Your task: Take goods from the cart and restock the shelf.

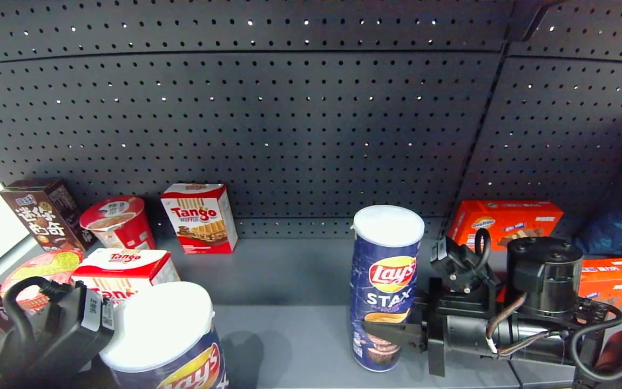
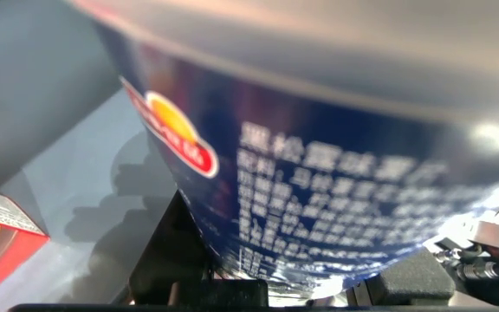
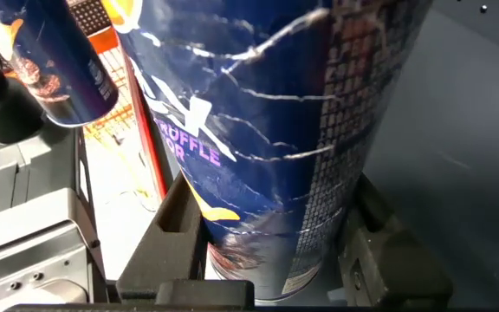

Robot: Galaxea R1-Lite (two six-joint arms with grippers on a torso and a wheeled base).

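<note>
At the far left of the head view, a brown box [image 1: 41, 216], a red cup [image 1: 119, 221] and two wafer boxes [image 1: 200, 216] sit on the gray shelf [image 1: 289, 281].

In the lower left corner, the left gripper [image 2: 293, 277] is closed around the first chip can [image 1: 165, 340]. This can is up close to the camera, in front of the shelf, with its white lid on top.

Right of the middle stands the second chip can [image 1: 386, 286], straight up. Its bottom looks to be on the shelf, or just above it; I cannot tell which. The right gripper [image 3: 271, 251] squeezes it low down, one finger on each side.

At the far right are two orange boxes [image 1: 505, 221], near the back wall.

I think these cans are light and stiff, like a cardboard tube. The second can's side looks creased, but the cans may still slip. A hard squeeze could dent them, and a drop could break the chips inside. They are tall, so they could tip over easily. The best place to hold one is around the round side, not by the lid.
</note>
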